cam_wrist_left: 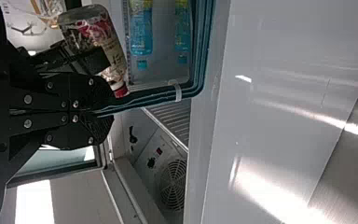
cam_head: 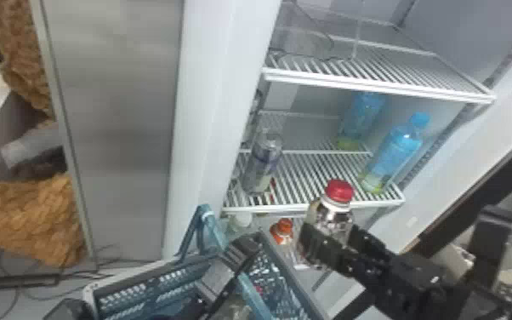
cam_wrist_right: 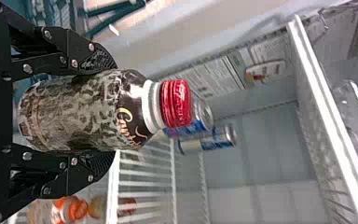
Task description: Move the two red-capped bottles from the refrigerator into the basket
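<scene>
In the head view my right gripper (cam_head: 339,243) is shut on a red-capped bottle (cam_head: 339,191), upright in front of the refrigerator's shelves, to the right of the basket (cam_head: 157,281). The right wrist view has this bottle (cam_wrist_right: 86,112) between both fingers of the gripper (cam_wrist_right: 111,112), its red cap pointing away from the wrist. My left gripper (cam_head: 248,250) is over the basket; in the left wrist view the same gripper (cam_wrist_left: 103,111) is shut next to the teal basket handle (cam_wrist_left: 154,97). A small red patch (cam_head: 259,290) shows inside the basket, too little to identify.
On the middle refrigerator shelf (cam_head: 310,207) stand a can (cam_head: 263,164) at the left and two blue bottles (cam_head: 397,151) at the right. An orange-capped bottle (cam_head: 284,232) sits below that shelf. The refrigerator's white side edge (cam_head: 214,127) rises behind the basket.
</scene>
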Tool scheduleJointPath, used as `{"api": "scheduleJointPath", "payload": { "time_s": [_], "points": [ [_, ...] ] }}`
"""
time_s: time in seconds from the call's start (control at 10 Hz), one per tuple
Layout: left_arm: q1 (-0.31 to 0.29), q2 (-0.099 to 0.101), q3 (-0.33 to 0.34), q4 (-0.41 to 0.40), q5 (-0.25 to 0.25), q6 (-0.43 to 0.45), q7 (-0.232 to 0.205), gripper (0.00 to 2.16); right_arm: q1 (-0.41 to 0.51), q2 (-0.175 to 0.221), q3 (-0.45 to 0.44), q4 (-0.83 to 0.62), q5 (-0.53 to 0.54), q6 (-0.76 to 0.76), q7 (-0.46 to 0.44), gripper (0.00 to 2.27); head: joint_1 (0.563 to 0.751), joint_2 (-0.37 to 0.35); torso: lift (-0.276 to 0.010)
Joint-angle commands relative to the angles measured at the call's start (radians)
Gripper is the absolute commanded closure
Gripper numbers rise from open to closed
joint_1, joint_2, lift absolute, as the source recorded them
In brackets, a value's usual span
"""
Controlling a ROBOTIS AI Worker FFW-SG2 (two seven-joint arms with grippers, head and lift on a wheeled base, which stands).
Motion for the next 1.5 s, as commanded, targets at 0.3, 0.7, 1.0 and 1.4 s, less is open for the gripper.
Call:
{"api": "scheduleJointPath", "payload": {
  "time_s": [0.3, 0.7, 1.0, 1.4],
  "points": [
    [0.001, 0.0, -0.002, 0.0, 0.004, -0.012, 0.0, 1.2, -0.022, -0.024, 0.079, 0.035, -0.098, 0.165, 0.036, 1.21, 0.695, -0.35, 0.0],
    [0.001, 0.0, -0.004, 0.0, 0.01, -0.02, 0.0, 1.2, -0.044, -0.026, 0.081, 0.106, -0.136, 0.15, 0.046, 0.11, 0.695, -0.35, 0.0],
    [-0.004, 0.003, -0.01, 0.0, 0.008, -0.025, -0.003, 1.2, -0.005, -0.014, 0.063, 0.183, -0.174, -0.253, 0.053, 0.18, 0.695, -0.35, 0.0],
    [0.001, 0.003, -0.01, 0.0, 0.014, -0.025, -0.003, 1.2, 0.093, 0.009, 0.047, 0.384, -0.174, -0.77, 0.053, 0.18, 0.695, -0.35, 0.0]
  ]
}}
